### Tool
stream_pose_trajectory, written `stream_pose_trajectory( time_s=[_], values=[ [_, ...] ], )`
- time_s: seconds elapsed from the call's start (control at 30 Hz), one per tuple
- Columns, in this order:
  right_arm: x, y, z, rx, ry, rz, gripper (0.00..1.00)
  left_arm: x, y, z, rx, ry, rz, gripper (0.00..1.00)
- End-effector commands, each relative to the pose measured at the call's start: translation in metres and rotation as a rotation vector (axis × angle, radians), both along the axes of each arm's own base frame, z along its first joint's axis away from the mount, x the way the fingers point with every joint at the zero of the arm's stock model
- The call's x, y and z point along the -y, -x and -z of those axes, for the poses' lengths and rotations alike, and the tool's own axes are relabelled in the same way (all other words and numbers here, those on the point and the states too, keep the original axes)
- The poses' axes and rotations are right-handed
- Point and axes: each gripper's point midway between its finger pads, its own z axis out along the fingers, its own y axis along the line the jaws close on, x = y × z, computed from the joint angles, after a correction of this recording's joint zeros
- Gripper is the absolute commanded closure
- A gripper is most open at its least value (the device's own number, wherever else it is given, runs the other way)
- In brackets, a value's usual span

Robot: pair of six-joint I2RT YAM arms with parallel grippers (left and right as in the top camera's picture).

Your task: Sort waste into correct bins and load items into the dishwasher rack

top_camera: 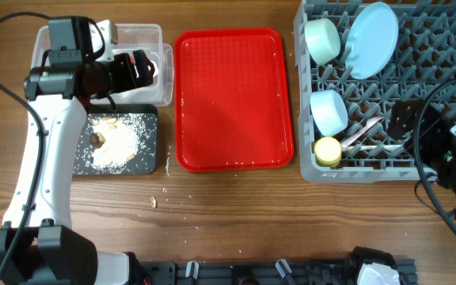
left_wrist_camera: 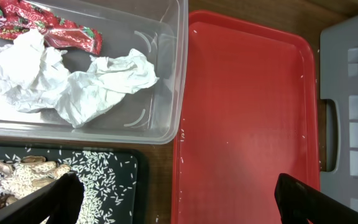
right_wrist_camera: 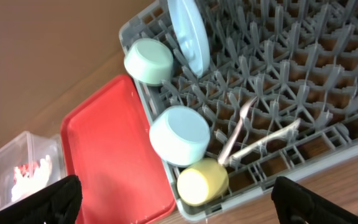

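Observation:
My left gripper (top_camera: 142, 70) (left_wrist_camera: 179, 208) is open and empty, over the near edge of the clear tub (top_camera: 145, 36) (left_wrist_camera: 166, 74). The tub holds the red wrapper (left_wrist_camera: 42, 26) and white tissue (left_wrist_camera: 73, 84). Rice with brown bits (top_camera: 117, 142) (left_wrist_camera: 30, 174) lies in the black tray (top_camera: 150, 154). The grey rack (top_camera: 442, 71) (right_wrist_camera: 303, 74) holds the plate (top_camera: 372, 39) (right_wrist_camera: 188, 34), two bowls (top_camera: 321, 39) (top_camera: 328, 111), the yellow cup (top_camera: 328, 150) (right_wrist_camera: 202, 182), and the fork and spoon (top_camera: 362, 131) (right_wrist_camera: 260, 143). My right gripper (top_camera: 408, 120) (right_wrist_camera: 179, 208) is open and empty by the rack's front.
The flat red serving tray (top_camera: 232, 99) lies between the bins and the rack, with a few grains on it. Some stray grains (top_camera: 153, 202) lie on the wooden table in front of the black tray.

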Motion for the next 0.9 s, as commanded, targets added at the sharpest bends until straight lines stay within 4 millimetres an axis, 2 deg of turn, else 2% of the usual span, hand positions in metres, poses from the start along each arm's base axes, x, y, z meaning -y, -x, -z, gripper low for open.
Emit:
stream_pose_trajectory(
  time_s=[0.0, 0.13, 0.2, 0.5, 0.67, 0.8, 0.87],
  values=[
    [0.003, -0.007, -0.005, 0.073, 0.047, 0.005, 0.00, 0.000, -0.003, -0.007, 0.021, -0.010, 0.007, 0.00],
    [-0.007, -0.014, -0.007, 0.216, 0.132, -0.069, 0.00, 0.000, -0.003, -0.007, 0.022, -0.010, 0.007, 0.00],
    [-0.013, -0.015, -0.001, 0.282, 0.177, -0.100, 0.00, 0.000, -0.003, -0.007, 0.022, -0.010, 0.007, 0.00],
    [-0.025, -0.015, 0.074, 0.503, 0.189, -0.107, 0.00, 0.000, -0.003, -0.007, 0.022, -0.010, 0.007, 0.00],
    [-0.034, -0.009, 0.107, 0.635, 0.185, -0.122, 0.00, 0.000, -0.003, -0.007, 0.022, -0.010, 0.007, 0.00],
    [-0.029, -0.005, 0.131, 0.658, 0.107, -0.049, 0.00, 0.000, -0.003, -0.007, 0.022, -0.010, 0.007, 0.00],
    [-0.019, -0.004, 0.151, 0.653, 0.013, 0.056, 0.00, 0.000, -0.003, -0.007, 0.022, -0.010, 0.007, 0.00]
  ],
)
